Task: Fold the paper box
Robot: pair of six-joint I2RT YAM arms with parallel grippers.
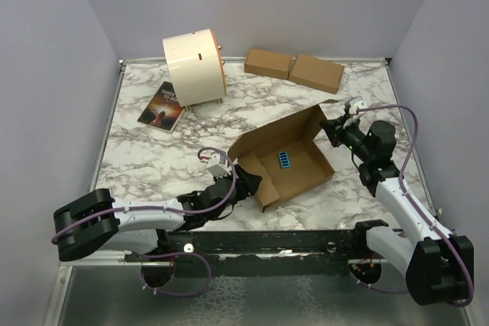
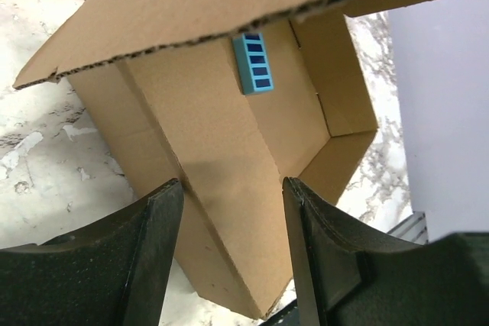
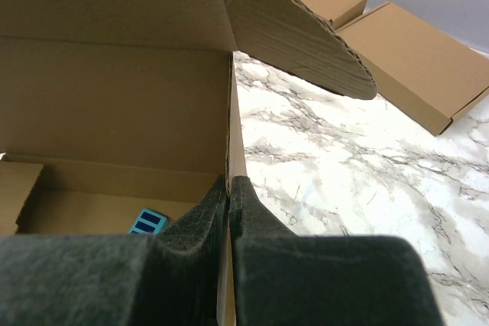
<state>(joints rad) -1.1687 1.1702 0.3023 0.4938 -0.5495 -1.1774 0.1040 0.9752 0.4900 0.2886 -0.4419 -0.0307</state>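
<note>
- 1 paper box, top open, sits btwn both grippers; 1 blue label inside.
- L gripper: jaws apart, at box's near-left wall.
- R gripper: clamped on box's far-right wall.
- Behind box: 2 small closed boxes, 1 drum, 1 book.

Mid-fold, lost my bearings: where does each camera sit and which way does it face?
Top external: above and behind the robot, looking down at the marble table and the paper box; left arm and right arm show.
Left wrist: low by the box's near-left side, facing into it; open left pincer at the bottom.
Right wrist: at the box's right wall, facing the two small boxes at the back; the right pincer is shut on that wall.
Shared: all three show the blue label on the box floor.
</note>
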